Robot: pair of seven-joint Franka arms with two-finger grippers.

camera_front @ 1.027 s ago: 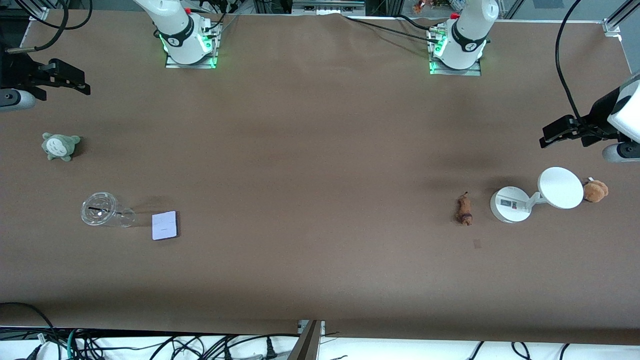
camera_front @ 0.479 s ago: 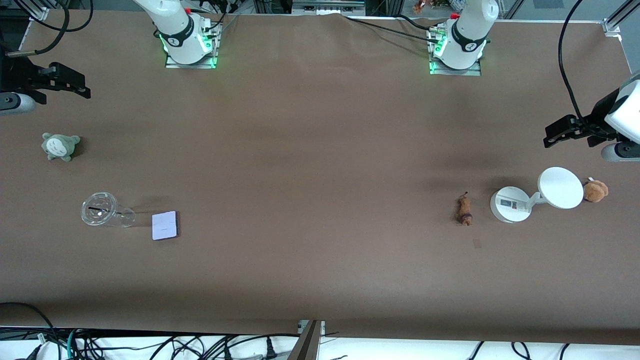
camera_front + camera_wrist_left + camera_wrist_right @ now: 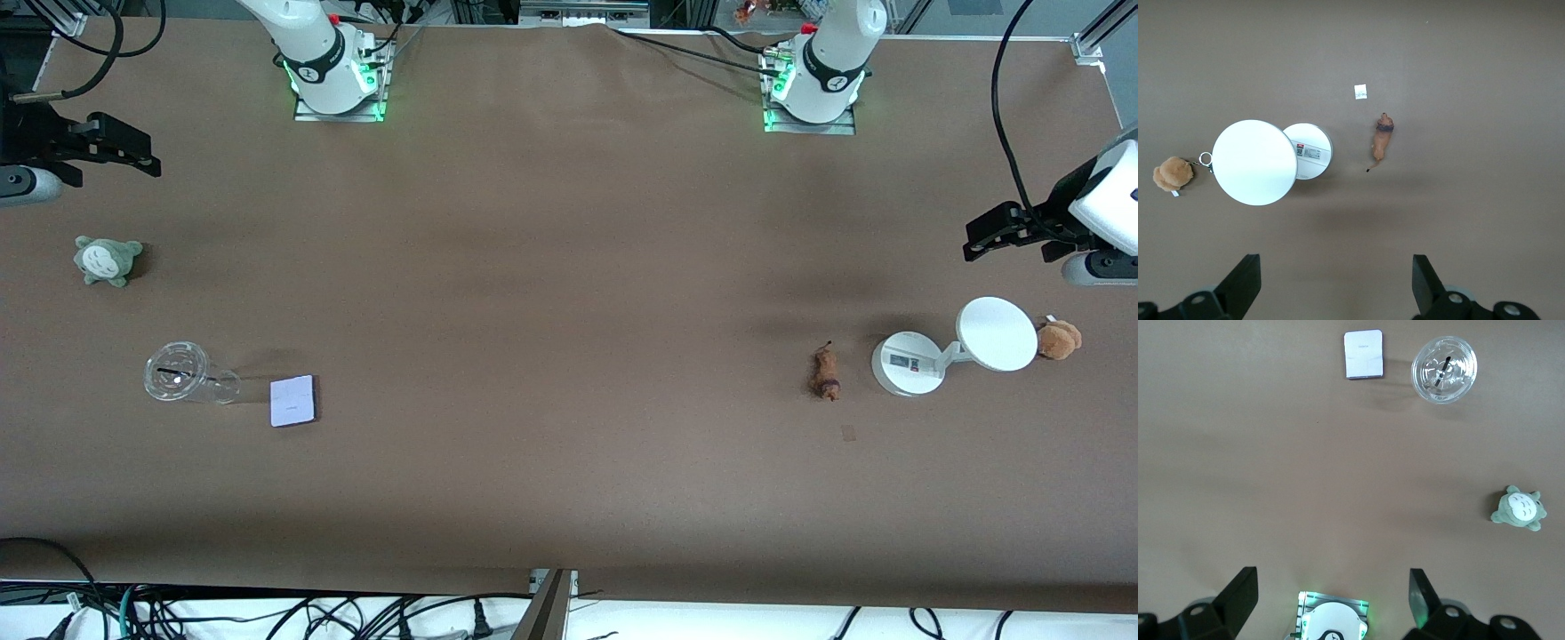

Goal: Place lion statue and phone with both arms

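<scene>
While I watch the front view, the lion statue (image 3: 826, 374) lies on the table (image 3: 569, 267) just beside the white stand (image 3: 909, 363), at its nine o'clock, and the phone (image 3: 292, 401) lies beside the clear cup (image 3: 180, 374), at its three o'clock. Both arms hang high at the table's ends. From the left wrist, I see the left gripper (image 3: 1337, 287) spread wide, holding nothing, over bare table. From the right wrist, the right gripper (image 3: 1333, 600) is likewise spread, nothing in it.
</scene>
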